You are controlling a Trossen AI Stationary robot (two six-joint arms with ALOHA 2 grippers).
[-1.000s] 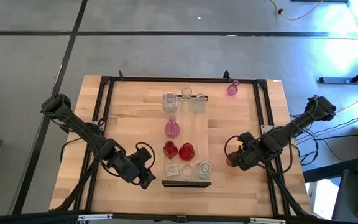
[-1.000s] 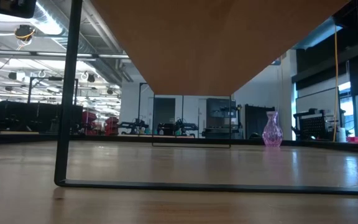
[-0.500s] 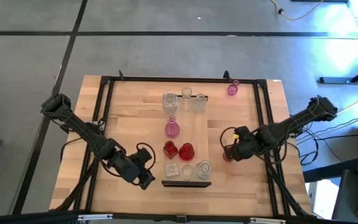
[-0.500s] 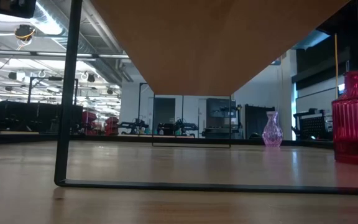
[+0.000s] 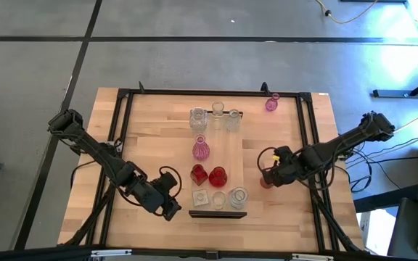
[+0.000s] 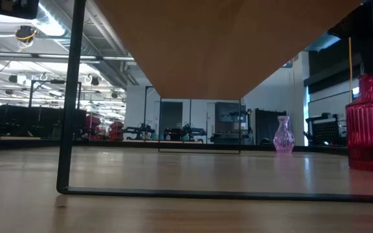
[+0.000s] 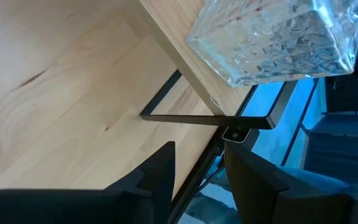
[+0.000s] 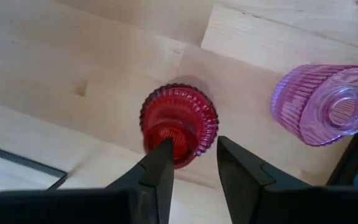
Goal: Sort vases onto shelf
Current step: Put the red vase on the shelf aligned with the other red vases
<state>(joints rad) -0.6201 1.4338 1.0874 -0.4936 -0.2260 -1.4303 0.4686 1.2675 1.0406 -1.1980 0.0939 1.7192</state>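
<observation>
Right gripper (image 8: pixel 190 163) over a ribbed red vase (image 8: pixel 179 124) on the bench (image 5: pixel 151 138) right of the shelf (image 5: pixel 228 156), jaws apart above it, left gripper (image 5: pixel 170 206) high beside the shelf's near end, jaws apart, empty

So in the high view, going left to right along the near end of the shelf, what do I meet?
Left gripper → clear square vase → small clear vase → clear round vase → red ribbed vase on the table, at the right gripper.
</observation>
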